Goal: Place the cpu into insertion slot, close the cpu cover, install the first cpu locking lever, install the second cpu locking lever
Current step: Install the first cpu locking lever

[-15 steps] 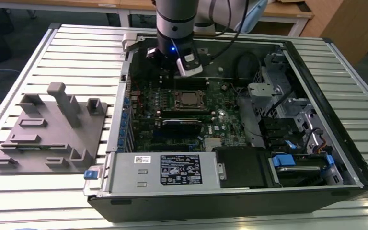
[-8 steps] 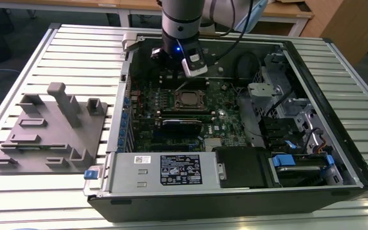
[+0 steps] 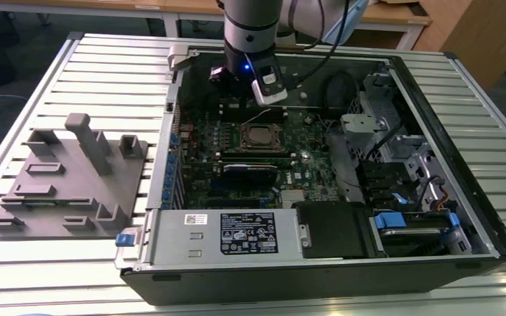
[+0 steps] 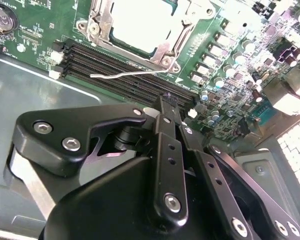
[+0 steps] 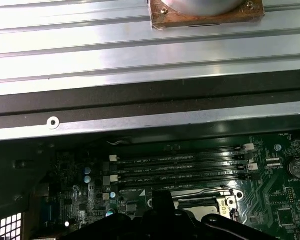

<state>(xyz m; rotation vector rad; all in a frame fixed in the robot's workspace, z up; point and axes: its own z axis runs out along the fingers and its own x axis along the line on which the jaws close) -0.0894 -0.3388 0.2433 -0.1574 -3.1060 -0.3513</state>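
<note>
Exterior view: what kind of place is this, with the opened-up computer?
Probably a robotics lab or workshop. A robot arm reaches into an open computer case lying on a slatted metal table, and wooden desks stand behind it.

The silver-grey tubular robot arm [image 3: 251, 23] is hanging down from the upper middle of the exterior view, a blue light glowing on its black wrist [image 3: 246, 66]. In the second wrist view its black bolted-linkage pincer [image 4: 167, 102] is pointing away from the camera.
</note>
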